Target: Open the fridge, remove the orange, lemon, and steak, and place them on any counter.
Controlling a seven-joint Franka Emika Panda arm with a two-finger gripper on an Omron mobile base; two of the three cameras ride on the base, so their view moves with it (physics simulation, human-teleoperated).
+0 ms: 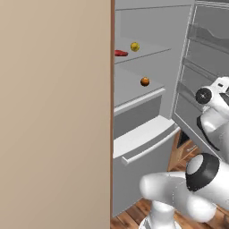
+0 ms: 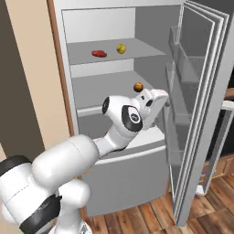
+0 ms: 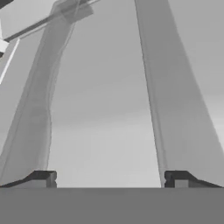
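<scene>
Inside the open fridge (image 2: 151, 41), nothing is out yet.
My gripper (image 3: 109, 179) gapes wide, empty; orange (image 2: 138, 87) at its eleven o'clock, lemon (image 2: 121, 48) and steak (image 2: 99, 53) shelved above; all three remain.

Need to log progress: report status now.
Gripper open, empty, in front of the fridge. Door open; orange on middle shelf, steak and lemon above. Nothing blocking.
</scene>
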